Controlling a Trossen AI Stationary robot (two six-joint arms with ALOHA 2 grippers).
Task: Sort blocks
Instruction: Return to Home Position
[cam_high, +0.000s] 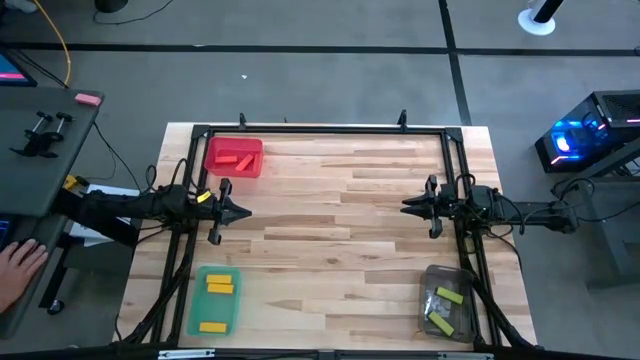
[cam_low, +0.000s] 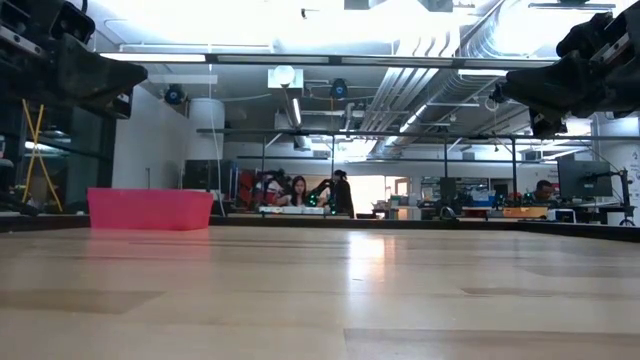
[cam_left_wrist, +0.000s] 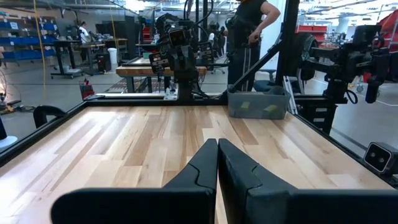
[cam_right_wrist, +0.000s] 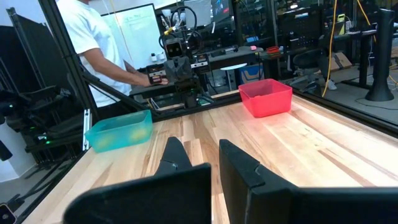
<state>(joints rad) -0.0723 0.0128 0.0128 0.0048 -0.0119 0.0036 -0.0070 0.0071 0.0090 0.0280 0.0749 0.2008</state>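
Note:
The blocks lie inside three trays. Red blocks (cam_high: 236, 158) rest in the red tray (cam_high: 212, 148) at the far left. Yellow blocks (cam_high: 218, 285) lie in the green tray (cam_high: 200, 300) at the near left. Light green blocks (cam_high: 447, 297) lie in the clear tray (cam_high: 430, 275) at the near right. My left gripper (cam_high: 248, 210) hovers level at the table's left side, shut and holding nothing (cam_left_wrist: 217, 146). My right gripper (cam_high: 404, 207) hovers level at the right side, facing it, also shut with nothing in it (cam_right_wrist: 198, 144).
A black frame (cam_high: 320, 128) runs around the table's far and side edges. The wooden middle (cam_high: 330, 220) between the grippers is bare. A person's hand (cam_high: 18, 262) rests beyond the left edge, and a person in a white shirt (cam_right_wrist: 99, 50) stands beside the table.

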